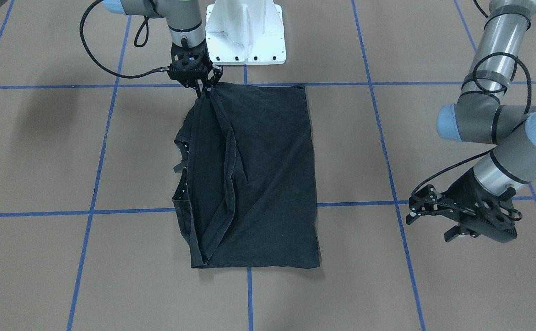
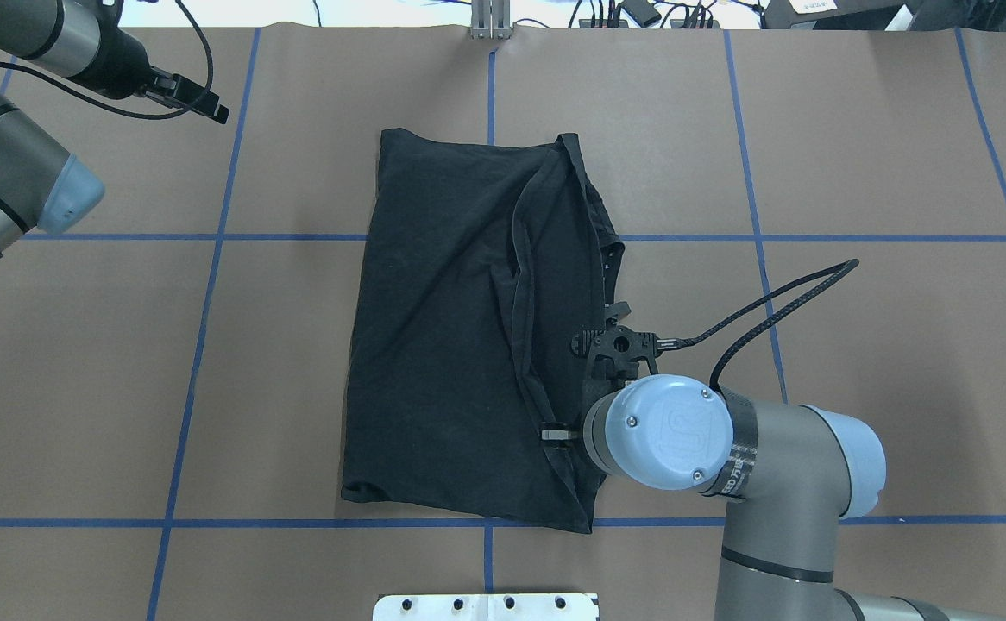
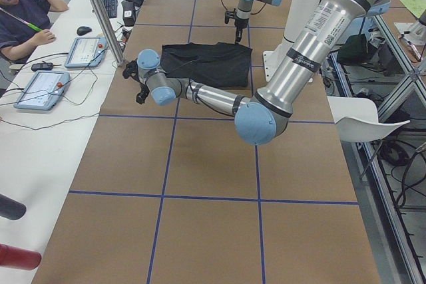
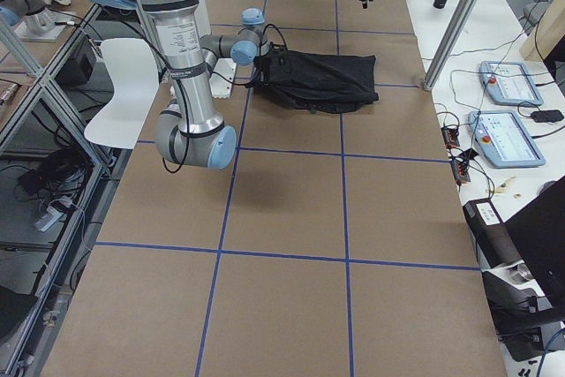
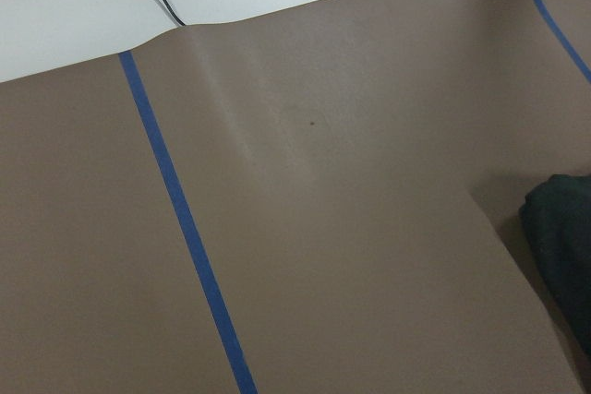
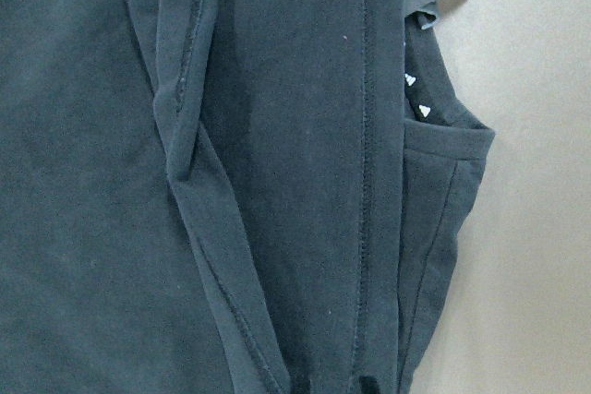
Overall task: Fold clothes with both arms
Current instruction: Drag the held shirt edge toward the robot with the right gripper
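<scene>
The black T-shirt lies on the brown table, folded lengthwise into a tall rectangle with its plain side up. A loose flap and a sleeve bunch along the side toward my right arm. My right gripper is opening just above the shirt's corner nearest the robot base, and creases run out from that corner. The right wrist view fills with the shirt's folds and hem. My left gripper hangs open beyond the shirt's far corner, apart from the cloth. The left wrist view catches only one shirt corner.
Blue tape lines divide the brown table into squares. The white pedestal base stands at the robot's edge, close to the right gripper. A person sits at a side table with control pendants; a metal post stands at that edge.
</scene>
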{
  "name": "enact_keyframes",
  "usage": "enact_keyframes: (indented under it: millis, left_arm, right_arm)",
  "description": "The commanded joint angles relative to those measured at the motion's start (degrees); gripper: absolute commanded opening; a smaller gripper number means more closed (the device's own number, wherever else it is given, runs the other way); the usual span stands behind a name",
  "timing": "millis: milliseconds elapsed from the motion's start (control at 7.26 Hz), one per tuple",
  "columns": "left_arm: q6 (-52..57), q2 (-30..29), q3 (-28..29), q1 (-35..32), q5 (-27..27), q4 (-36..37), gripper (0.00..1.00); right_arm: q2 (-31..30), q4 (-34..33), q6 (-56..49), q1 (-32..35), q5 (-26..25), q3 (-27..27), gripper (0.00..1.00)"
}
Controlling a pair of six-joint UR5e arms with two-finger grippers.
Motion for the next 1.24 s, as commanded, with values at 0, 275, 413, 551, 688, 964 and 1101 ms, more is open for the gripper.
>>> enact_keyframes:
  millis: [0, 275, 413, 551, 688, 964, 1101]
  left_arm:
    - [-0.1, 0.3, 0.2, 0.0, -0.6, 0.0, 1.00]
    - [-0.2, 0.4, 0.4, 0.9, -0.5, 0.4, 1.00]
    - [-0.2, 0.4, 0.7, 1.1, -0.6, 0.3, 1.00]
    - [-0.2, 0.4, 0.8, 1.1, -0.6, 0.3, 1.00]
    - [-0.2, 0.4, 0.9, 1.1, -0.6, 0.3, 1.00]
    - [-0.2, 0.3, 0.8, 1.1, -0.6, 0.3, 1.00]
    - [-0.1, 0.3, 0.8, 1.1, -0.6, 0.3, 1.00]
  right_arm:
    - [1.9, -2.8, -3.0, 2.2, 1.6, 0.6, 1.00]
    - [8.6, -10.4, -8.9, 0.3, 0.9, -2.3, 0.98]
    - [9.7, -12.8, -16.5, -2.0, -0.9, -3.6, 0.92]
    - [9.8, -16.0, -22.8, -4.7, -4.6, -3.6, 0.91]
    - [9.3, -17.6, -25.9, -6.4, -6.2, -3.7, 0.82]
    - [9.1, -19.0, -28.4, -8.3, -7.7, -4.5, 0.69]
    - [9.2, -19.0, -28.4, -8.7, -9.3, -5.3, 0.63]
